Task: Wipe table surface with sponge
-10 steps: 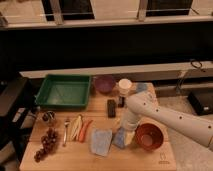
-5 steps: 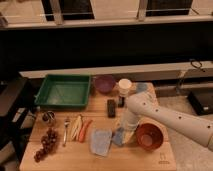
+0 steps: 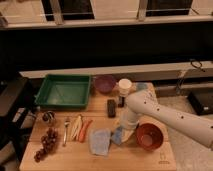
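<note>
The sponge, a small mid-blue block, lies on the light-brown wooden table surface, between a pale blue-grey cloth and an orange bowl. My white arm comes in from the right and bends down over it. The gripper points downward right at the sponge's top edge, shut on the sponge, and its fingertips are partly hidden by the wrist. The sponge still touches the tabletop.
An orange bowl stands just right of the sponge and the cloth just left. Farther left lie a carrot, cutlery and grapes. At the back are a green tray, purple bowl, white cup and black block.
The gripper has closed around the sponge. The arm has otherwise stayed in place, and no object on the table has shifted.
</note>
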Available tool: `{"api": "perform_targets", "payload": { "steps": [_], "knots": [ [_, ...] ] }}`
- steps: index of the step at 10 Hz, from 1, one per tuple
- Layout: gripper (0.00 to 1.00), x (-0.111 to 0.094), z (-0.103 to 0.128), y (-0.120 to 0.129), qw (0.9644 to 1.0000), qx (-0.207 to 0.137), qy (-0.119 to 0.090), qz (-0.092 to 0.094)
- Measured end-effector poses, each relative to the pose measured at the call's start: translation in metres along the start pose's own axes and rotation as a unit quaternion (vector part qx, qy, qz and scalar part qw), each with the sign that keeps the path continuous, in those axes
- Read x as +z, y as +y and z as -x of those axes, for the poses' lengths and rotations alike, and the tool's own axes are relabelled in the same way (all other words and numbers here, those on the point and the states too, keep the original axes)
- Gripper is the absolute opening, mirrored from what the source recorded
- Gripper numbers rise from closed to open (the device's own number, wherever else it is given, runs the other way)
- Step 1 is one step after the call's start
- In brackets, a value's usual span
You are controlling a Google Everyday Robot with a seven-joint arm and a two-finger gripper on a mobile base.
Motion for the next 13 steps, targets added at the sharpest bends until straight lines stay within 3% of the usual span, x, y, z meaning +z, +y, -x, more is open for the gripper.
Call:
{"api": "perform_targets", "payload": {
  "steps": [2, 5, 11, 13],
  "knots": [
    [0.0, 0.001, 0.007, 0.002, 0.9999, -0.01, -0.003, 0.002],
    [0.0, 0.002, 0.034, 0.005, 0.9994, -0.034, -0.009, 0.006],
    [0.0, 0.02, 0.038, 0.028, 0.9986, -0.026, -0.019, 0.041],
    [0.0, 0.02, 0.029, 0.034, 0.9988, -0.007, -0.011, 0.047]
  ]
}}
